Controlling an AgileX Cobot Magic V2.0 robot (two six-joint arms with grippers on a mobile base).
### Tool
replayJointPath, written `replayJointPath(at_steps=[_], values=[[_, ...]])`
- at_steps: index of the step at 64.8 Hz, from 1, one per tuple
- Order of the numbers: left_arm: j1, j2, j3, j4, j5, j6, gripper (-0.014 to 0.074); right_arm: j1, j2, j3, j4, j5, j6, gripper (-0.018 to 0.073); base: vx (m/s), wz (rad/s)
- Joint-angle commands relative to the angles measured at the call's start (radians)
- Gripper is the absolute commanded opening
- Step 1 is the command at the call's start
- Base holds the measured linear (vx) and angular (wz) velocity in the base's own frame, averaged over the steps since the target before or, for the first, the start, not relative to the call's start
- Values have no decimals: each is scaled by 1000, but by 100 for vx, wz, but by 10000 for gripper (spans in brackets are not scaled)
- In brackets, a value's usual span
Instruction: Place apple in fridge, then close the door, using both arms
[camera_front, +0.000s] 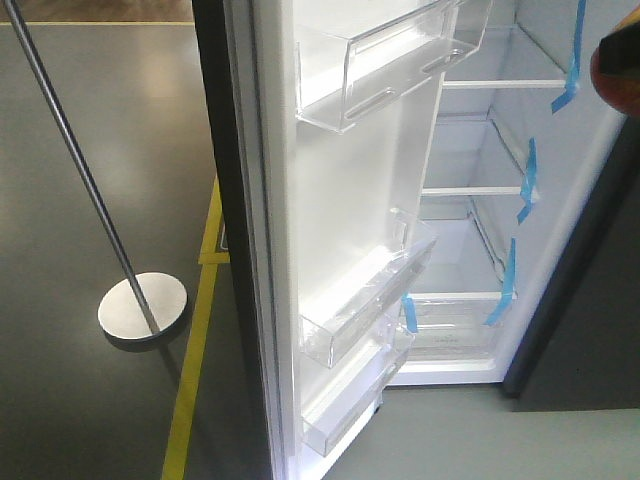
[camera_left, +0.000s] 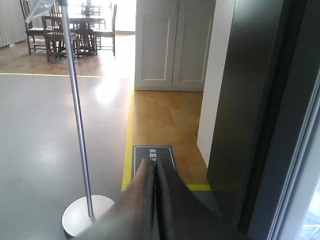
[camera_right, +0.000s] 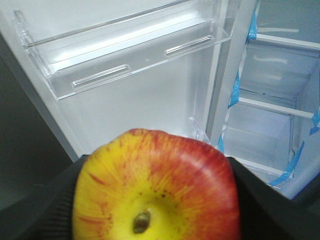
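Right wrist-mounted view: my right end effector pinches the apple facing the clear bin on the open door, outside the fridge; swinging in carelessly could knock it loose against that bin.

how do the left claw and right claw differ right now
The left claw is shut with nothing between its fingers, while the right claw is shut on the apple. The left claw points at the grey floor beside a pole stand, outside the door; the right claw faces the door's white lining and clear bin. Both have dark fingers.
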Motion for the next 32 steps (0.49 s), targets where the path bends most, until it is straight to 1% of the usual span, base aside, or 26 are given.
replayJointPath(at_steps=[1, 32], values=[[-4, -14, -17, 0, -76, -9, -6, -6, -16, -27, 27, -67, -9, 25, 8, -8], [-4, -14, -17, 0, -76, -9, -6, -6, -16, -27, 27, -66, -9, 25, 7, -5]])
